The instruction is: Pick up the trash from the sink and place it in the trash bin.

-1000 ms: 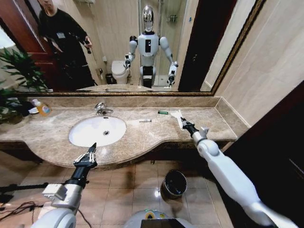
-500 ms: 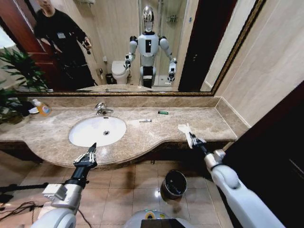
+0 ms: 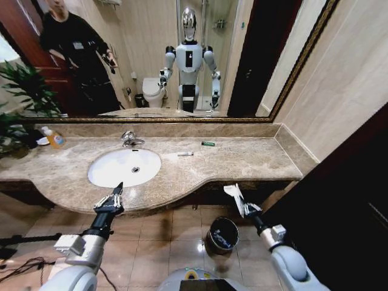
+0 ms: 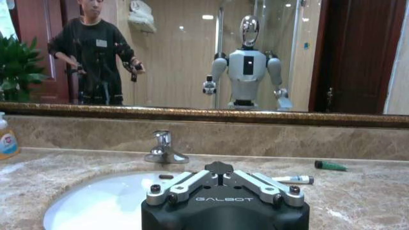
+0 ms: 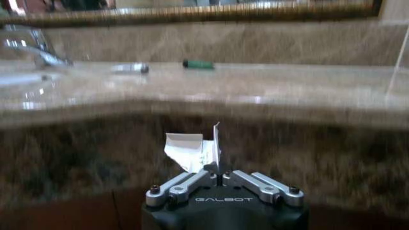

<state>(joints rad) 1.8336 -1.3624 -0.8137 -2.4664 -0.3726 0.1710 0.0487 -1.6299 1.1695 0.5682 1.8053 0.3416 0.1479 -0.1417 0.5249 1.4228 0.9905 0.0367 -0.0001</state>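
Note:
My right gripper [image 3: 247,208] is shut on a crumpled white wrapper [image 3: 233,193], held below the counter's front edge, up and a little right of the dark round trash bin [image 3: 222,235] on the floor. In the right wrist view the wrapper [image 5: 190,150] sticks up from the closed jaws. On the marble top right of the white oval sink [image 3: 124,167] lie a white tube [image 3: 185,154] and a small green piece [image 3: 208,143]. My left gripper [image 3: 115,195] hangs shut and holds nothing, just before the counter edge in front of the basin.
A chrome tap [image 3: 129,139] stands behind the basin, and an amber soap bottle [image 3: 56,139] sits at the far left beside a plant [image 3: 18,103]. A wide mirror runs along the back wall. A dark cabinet [image 3: 345,200] closes the right side. Cables lie on the tiled floor at left.
My right arm has drawn back off the counter and dropped below its edge with the wrapper, ending beside the bin. The left arm has stayed still.

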